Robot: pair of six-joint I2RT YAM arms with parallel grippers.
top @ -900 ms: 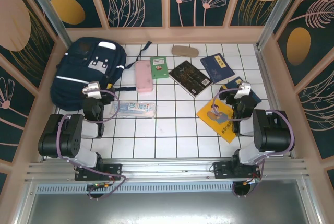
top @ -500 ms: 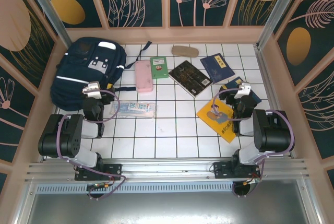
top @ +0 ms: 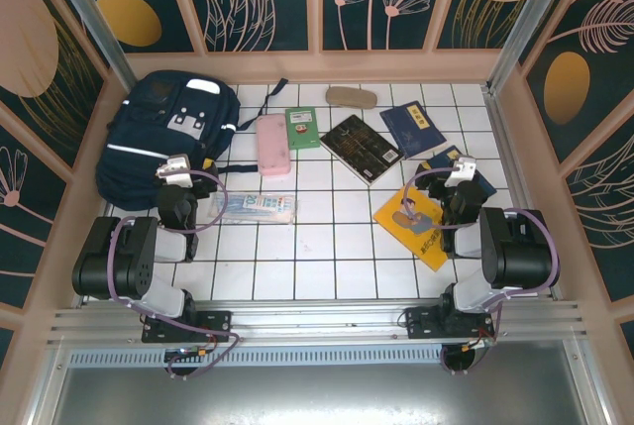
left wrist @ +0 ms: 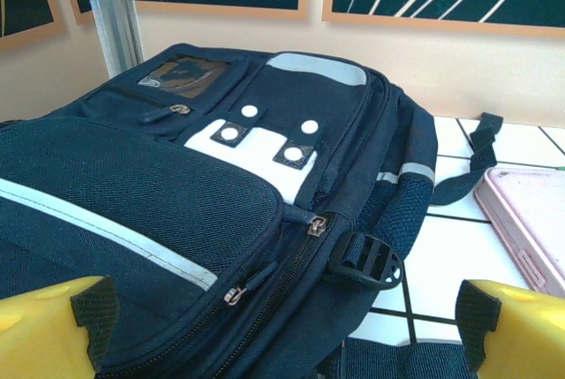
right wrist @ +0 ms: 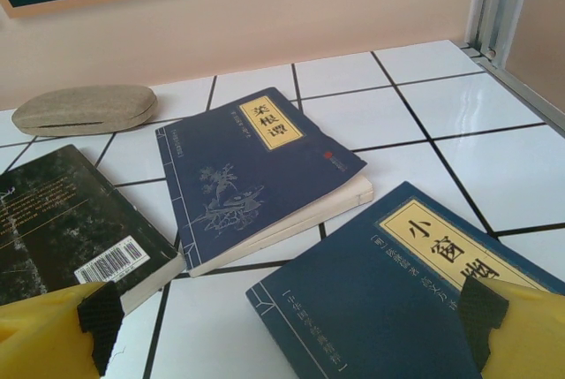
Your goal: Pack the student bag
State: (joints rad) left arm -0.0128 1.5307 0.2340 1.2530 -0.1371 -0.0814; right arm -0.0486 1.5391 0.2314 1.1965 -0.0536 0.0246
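The student bag (top: 163, 138) is laid flat, zips seemingly shut, in the far-left corner of the surface (top: 317, 247) against the walls, the left tool (top: 175, 169) is held wide apart and empty just before it, the right tool (top: 459, 173) likewise over the blue book (right wrist: 388, 299), bare tiles kept free between them.

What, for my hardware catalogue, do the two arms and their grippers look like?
Both the left arm and the right arm are white, with chunky rounded black joint housings and thin purple cables looping alongside. Each carries a white block near the wrist. The left gripper and the right gripper have bright yellow fingers with black pads on their inner faces.
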